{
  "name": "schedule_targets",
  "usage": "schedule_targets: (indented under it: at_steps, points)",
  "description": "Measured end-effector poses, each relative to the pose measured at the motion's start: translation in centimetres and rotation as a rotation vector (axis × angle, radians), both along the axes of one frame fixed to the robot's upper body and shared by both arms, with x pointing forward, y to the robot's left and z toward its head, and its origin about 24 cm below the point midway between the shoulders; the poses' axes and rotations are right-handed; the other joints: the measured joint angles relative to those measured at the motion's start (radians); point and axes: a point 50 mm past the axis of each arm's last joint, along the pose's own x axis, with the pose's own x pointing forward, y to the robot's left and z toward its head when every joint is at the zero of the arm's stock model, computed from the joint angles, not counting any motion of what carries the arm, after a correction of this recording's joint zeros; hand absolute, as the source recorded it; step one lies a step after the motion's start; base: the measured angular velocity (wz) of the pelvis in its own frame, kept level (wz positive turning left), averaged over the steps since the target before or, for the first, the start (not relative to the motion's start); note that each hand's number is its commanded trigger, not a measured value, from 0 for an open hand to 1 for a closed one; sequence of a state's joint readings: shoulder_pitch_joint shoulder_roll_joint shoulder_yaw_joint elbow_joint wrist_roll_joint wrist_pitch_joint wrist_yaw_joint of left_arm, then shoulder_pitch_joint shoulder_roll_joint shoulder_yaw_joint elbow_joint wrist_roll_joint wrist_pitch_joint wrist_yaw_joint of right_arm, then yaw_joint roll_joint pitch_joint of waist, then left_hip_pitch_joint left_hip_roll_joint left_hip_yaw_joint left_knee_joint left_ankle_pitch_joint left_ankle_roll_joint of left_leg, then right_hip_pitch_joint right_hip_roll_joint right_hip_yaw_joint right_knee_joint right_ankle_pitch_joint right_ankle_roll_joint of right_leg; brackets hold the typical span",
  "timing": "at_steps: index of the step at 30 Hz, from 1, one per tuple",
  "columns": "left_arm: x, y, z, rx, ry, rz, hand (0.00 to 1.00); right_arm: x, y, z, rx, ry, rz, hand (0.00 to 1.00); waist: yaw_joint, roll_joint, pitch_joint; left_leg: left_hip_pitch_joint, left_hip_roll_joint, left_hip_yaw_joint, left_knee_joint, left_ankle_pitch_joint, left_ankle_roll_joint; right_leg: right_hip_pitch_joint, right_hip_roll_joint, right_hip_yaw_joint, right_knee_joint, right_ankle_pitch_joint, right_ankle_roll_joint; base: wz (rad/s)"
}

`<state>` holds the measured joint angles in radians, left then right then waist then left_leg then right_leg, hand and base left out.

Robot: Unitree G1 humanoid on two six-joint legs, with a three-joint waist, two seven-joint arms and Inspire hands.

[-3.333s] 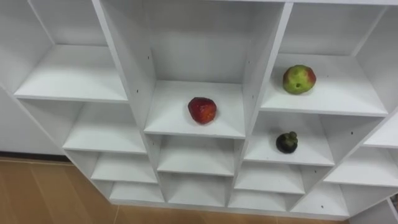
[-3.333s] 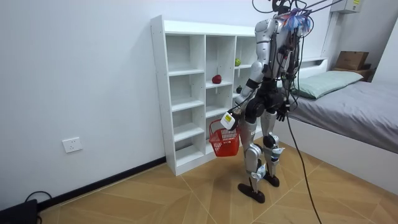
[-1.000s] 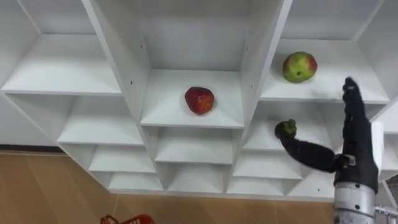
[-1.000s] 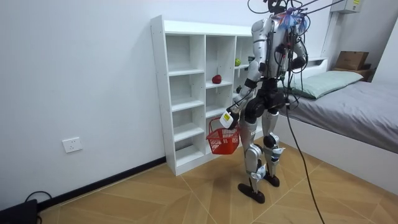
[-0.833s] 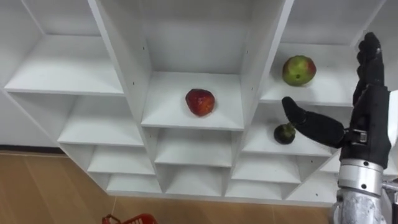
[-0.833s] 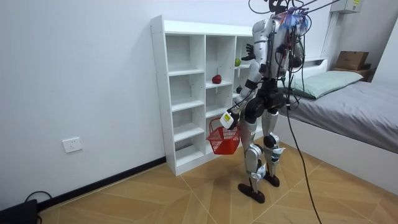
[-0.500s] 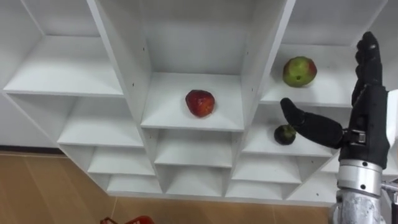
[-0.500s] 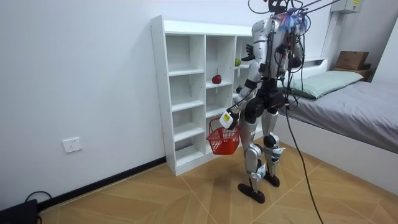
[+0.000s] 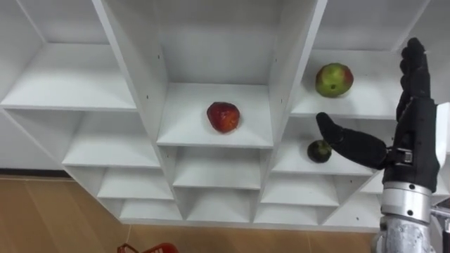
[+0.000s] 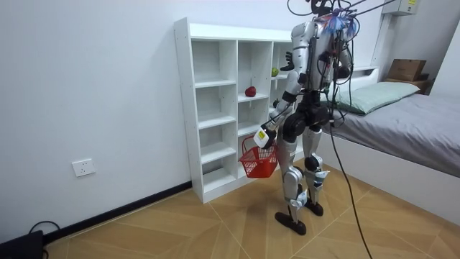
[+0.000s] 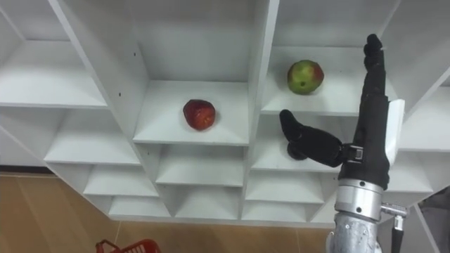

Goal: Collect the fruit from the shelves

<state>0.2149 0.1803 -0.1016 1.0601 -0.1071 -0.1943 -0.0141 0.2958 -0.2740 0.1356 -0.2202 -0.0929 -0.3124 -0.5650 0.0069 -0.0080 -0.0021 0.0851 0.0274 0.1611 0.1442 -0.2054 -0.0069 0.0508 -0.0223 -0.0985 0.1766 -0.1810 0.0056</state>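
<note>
Room view: the robot stood upright facing the closet (image 10: pixel 208 108), close in front of its right-hand columns. A red basket (image 10: pixel 257 160) hung by its handle from the left hand (image 10: pixel 264 137), low beside the closet's lower shelves, with the hand closed round the handle. A bed (image 10: pixel 410 122) lay beyond the closet's far end.

Eye views: these looked down into the closet's compartments. Just the basket's rim (image 9: pixel 148 248) showed, below the closet's bottom row. The right hand (image 9: pixel 411 133) was raised in front of the closet's right column and held wide. Its fingers (image 9: pixel 415 67) pointed straight up and its thumb (image 9: pixel 348 140) stuck out sideways toward the closet's middle. It held nothing.

Fruit, by closet compartment:
- The red fruit (image 9: pixel 223 117) sat on the middle column's shelf, well apart from the hand.
- The green fruit (image 9: pixel 333 79), flushed red, sat on the right column's upper shelf. It was level with the upright fingers, on their closet-centre side, and not touched.
- The small dark fruit (image 9: pixel 318 150) sat on the shelf directly under the green one. In the left eye view it lay just beside the thumb tip. In the right eye view the thumb crossed in front of it and hid most of it, so whether they touched could not be told.
</note>
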Motion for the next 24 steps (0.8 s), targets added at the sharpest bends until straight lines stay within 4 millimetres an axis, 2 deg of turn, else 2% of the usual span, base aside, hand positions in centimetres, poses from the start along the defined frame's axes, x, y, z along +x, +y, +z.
schedule_targets:
  at_steps: [8,17,24]
  points:
    - [-0.1,0.1,0.0,0.003,0.008,0.003,1.0,0.4,0.0,0.4,0.001,-0.018,0.006,0.0,0.001,-0.003,0.001,-0.003,0.004,-0.002,0.0,0.0,0.0,0.0,0.004,-0.004,-0.002,0.002,-0.004,0.0]
    - [-0.1,0.4,0.0,0.011,0.02,0.002,1.0,1.6,0.3,1.3,-0.019,-0.051,0.056,0.0,-0.002,-0.03,0.0008,-0.004,0.005,-0.003,0.0,0.0,-0.001,0.0,0.003,-0.016,-0.01,0.003,-0.005,0.01]
    - [-0.2,0.5,0.0,0.014,0.029,0.001,1.0,2.1,0.1,1.0,-0.033,-0.025,0.078,0.0,-0.006,-0.033,0.0032,-0.004,0.005,-0.003,0.001,0.0,-0.001,0.001,0.002,-0.02,-0.008,0.003,-0.004,0.0]
